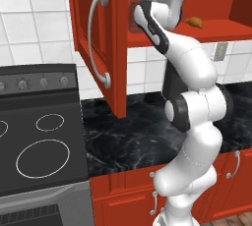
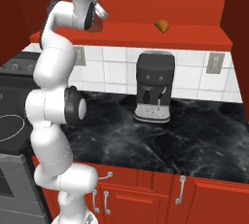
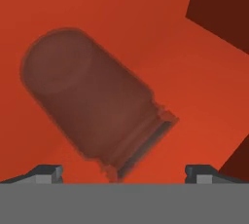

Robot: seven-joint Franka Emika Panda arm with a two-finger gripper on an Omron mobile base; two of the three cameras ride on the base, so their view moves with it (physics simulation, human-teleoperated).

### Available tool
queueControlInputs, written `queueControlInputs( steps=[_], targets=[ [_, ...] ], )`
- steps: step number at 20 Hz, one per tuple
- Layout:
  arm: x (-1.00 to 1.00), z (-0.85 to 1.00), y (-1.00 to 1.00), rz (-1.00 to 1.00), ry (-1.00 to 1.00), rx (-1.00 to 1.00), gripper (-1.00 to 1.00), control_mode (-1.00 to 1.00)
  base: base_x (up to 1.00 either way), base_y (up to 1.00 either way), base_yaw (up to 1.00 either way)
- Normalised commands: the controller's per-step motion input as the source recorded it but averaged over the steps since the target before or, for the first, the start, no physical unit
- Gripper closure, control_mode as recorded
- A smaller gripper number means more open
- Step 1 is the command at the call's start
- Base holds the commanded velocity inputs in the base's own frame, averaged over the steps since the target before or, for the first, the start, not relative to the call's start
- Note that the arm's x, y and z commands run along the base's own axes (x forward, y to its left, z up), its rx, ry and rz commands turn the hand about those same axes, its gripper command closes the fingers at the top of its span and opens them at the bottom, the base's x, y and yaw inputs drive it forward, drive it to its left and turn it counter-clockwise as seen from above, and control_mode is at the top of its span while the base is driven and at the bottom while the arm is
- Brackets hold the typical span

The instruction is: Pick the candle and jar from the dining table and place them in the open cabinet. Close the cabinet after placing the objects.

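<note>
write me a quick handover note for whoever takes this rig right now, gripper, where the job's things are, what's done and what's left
Gripper: open, up inside the cabinet, holding nothing.
Jar: tilted on the cabinet floor, right in front of the fingertips, apparently just released.
Candle: can't place it from these views.
A croissant sits on the same cabinet floor, to the right.
Cabinet door: wide open.
Done: jar in the cabinet.
Left: confirm the candle, withdraw the arm, close the door.

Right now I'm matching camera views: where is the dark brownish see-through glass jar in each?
Left base view: jar, top centre.
Right base view: jar, upper left.
Hand view: jar, centre-left, tilted.
Shared landmark: golden-brown croissant, to the jar's right in both base views.
</note>
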Motion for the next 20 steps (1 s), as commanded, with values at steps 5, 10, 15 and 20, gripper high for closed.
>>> queueControlInputs(
  steps=[5, 10, 15, 20],
  targets=[
    [-0.47, -0.01, 0.00, 0.00, -0.09, 0.00, -1.00, -1.00, 0.00, 0.00, 0.00],
    [-0.57, 0.00, 0.01, 0.00, -0.04, 0.00, -1.00, -1.00, 0.00, 0.00, 0.00],
    [-0.61, 0.00, 0.02, 0.00, -0.02, 0.00, -1.00, -1.00, 0.00, 0.00, 0.00],
    [-0.75, 0.00, 0.01, 0.00, -0.04, 0.00, -1.00, -1.00, 0.00, 0.00, 0.00]
  ],
)
